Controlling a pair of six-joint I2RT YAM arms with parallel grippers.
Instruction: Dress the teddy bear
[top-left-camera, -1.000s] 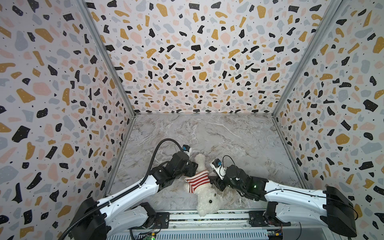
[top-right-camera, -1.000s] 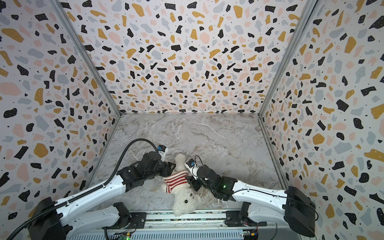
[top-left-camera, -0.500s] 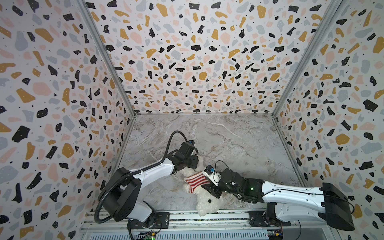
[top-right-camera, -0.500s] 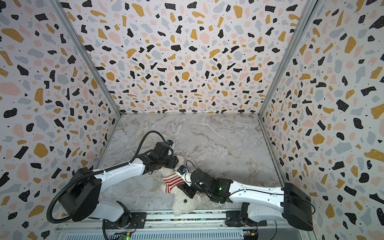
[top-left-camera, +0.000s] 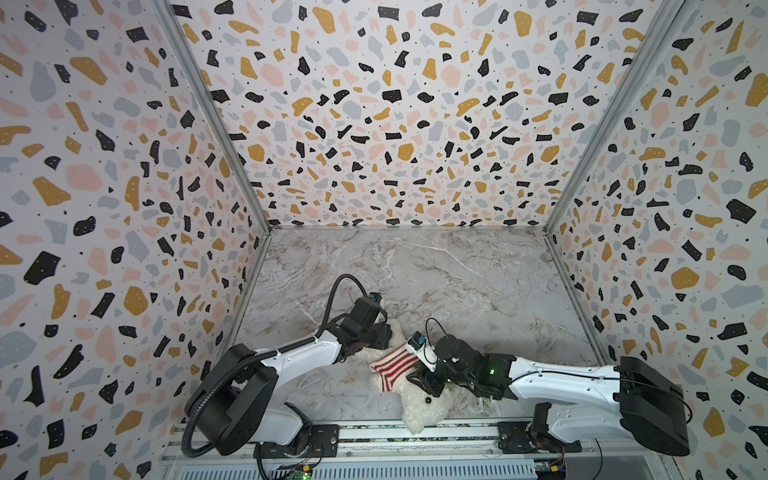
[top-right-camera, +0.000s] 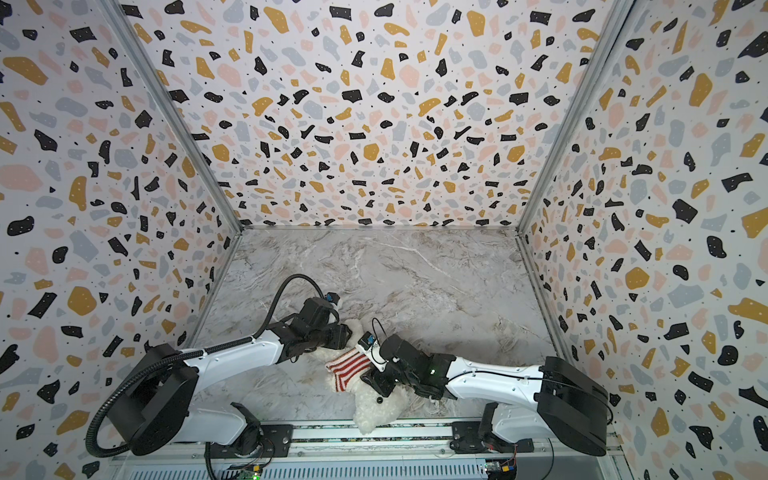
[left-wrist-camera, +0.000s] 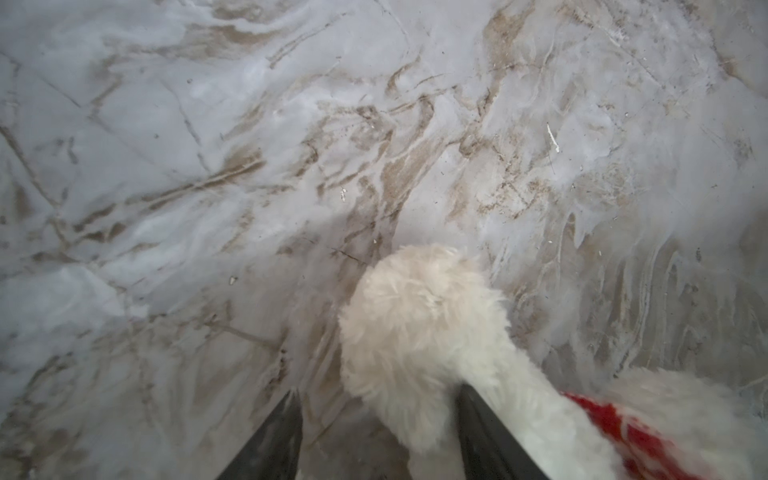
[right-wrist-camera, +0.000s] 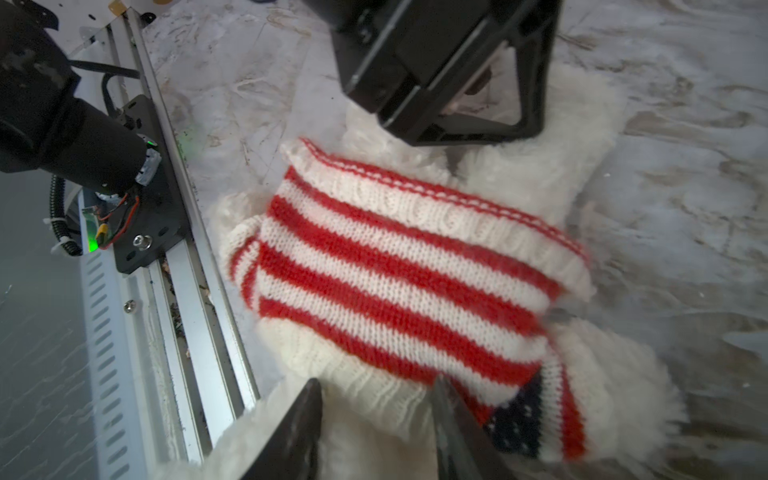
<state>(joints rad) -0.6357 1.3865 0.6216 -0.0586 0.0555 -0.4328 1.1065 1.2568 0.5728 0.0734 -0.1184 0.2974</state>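
Note:
The teddy bear (top-left-camera: 424, 409) (top-right-camera: 374, 411) lies on its back by the front rail, head towards the rail. A red-and-white striped knit top (top-left-camera: 392, 368) (top-right-camera: 349, 368) (right-wrist-camera: 399, 274) with a navy starred patch (right-wrist-camera: 519, 419) covers its torso. My left gripper (top-left-camera: 384, 336) (top-right-camera: 345, 336) (left-wrist-camera: 378, 411) is at the bear's far end. It is open, and a fluffy limb (left-wrist-camera: 424, 324) rests against one finger. My right gripper (top-left-camera: 422, 380) (top-right-camera: 376, 382) (right-wrist-camera: 376, 409) is open over the neck. Its fingers straddle the top's white ribbed band and the fur.
The aluminium rail (top-left-camera: 374, 432) (right-wrist-camera: 183, 291) with the arm mounts runs right under the bear's head. Terrazzo-patterned walls (top-left-camera: 124, 208) close in the left, right and back. The marble floor (top-left-camera: 436, 270) stretches behind the bear to the back wall.
My right gripper has shifted slightly towards the front rail over the bear's neck, at the top's band. My left arm has swung round, and its gripper has stayed at the bear's far end.

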